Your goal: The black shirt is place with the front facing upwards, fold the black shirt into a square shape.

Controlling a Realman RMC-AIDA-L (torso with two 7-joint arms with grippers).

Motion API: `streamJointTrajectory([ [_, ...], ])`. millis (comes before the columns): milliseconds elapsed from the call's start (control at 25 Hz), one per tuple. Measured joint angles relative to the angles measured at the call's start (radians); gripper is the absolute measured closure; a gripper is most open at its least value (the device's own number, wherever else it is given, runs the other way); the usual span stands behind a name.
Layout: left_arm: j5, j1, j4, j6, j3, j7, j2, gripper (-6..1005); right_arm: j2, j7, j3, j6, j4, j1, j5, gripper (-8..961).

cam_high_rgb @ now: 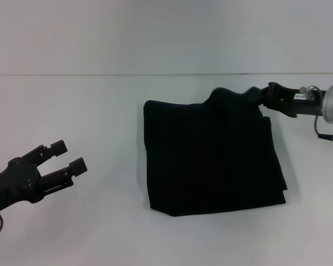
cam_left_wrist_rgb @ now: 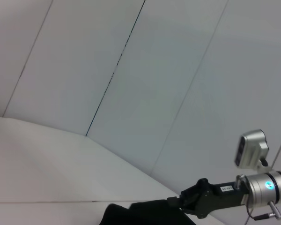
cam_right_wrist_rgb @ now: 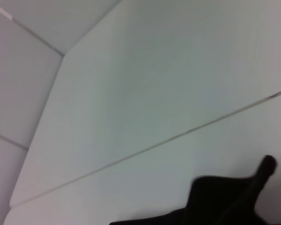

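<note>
Black shirt corner lifted (right gripper) | left gripper fingers apart

White table; folded black shirt on it

left gripper: black, blocky fingers | right gripper: black, silver wrist, blue light

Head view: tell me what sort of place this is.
Probably a lab or test bench, not a home: a bare white table against plain pale wall panels, two robot arms, left gripper open beside and right gripper at a folded black shirt.
</note>
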Motion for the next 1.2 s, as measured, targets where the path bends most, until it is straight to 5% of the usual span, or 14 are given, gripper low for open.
streamJointTrajectory([
  [1200,0.009,-0.059,-0.062,0.023,0.019,-0.083,-0.014,87,0.019,-0.217,0.140,0.146,0.015,-0.141,0.026,894],
])
